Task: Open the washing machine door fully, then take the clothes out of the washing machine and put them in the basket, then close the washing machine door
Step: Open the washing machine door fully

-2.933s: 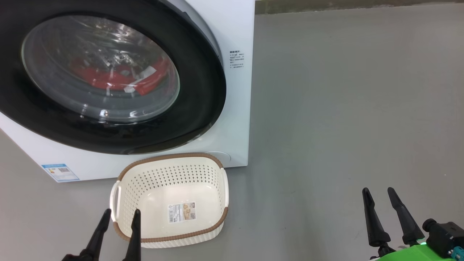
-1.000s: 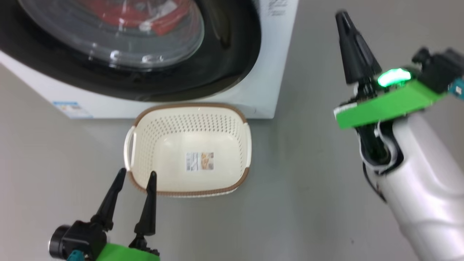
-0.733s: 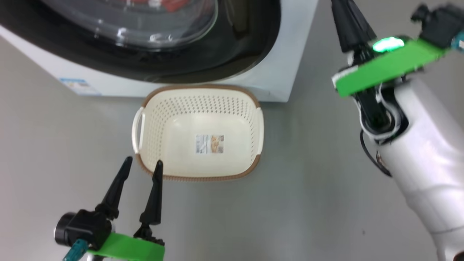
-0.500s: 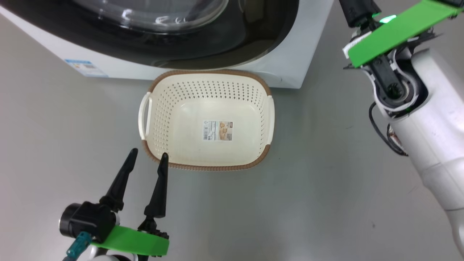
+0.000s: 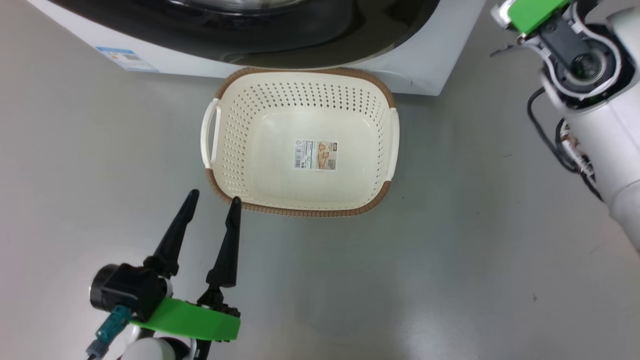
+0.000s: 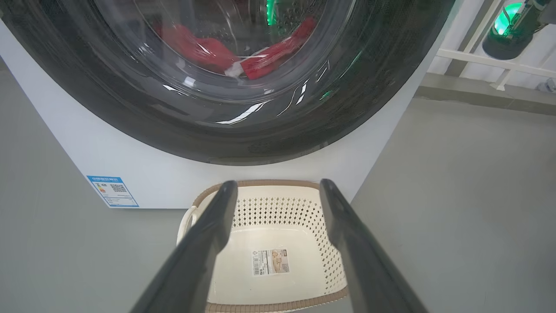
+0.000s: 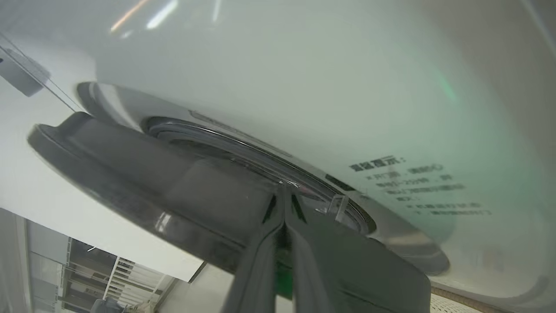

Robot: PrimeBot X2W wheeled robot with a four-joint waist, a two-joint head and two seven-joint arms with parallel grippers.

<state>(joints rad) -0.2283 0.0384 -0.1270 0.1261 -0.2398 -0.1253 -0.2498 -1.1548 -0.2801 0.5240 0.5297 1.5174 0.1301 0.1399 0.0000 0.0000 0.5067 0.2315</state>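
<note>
The washing machine door (image 7: 130, 174) crosses the middle of the right wrist view. It looks stiff, glossy and probably slippery, best hooked behind its rim edge, where the right gripper (image 7: 283, 191), fingers pressed together, points. At the head view's lower left, the left gripper (image 5: 214, 196) stands spread just beside the basket (image 5: 310, 212).

This reads as a robot test hall or lab, not a home laundry room. A white washing machine (image 5: 431, 60) stands free on a wide, bare, smooth grey floor (image 5: 450, 260), with a cream basket (image 5: 310, 212) set on the floor just before it. Beyond it, the left wrist view shows a white rail frame (image 6: 473, 58) against a pale wall (image 6: 538, 48). The right wrist view's lower left corner shows a tall interior with white framework (image 7: 126, 278), blurred.
</note>
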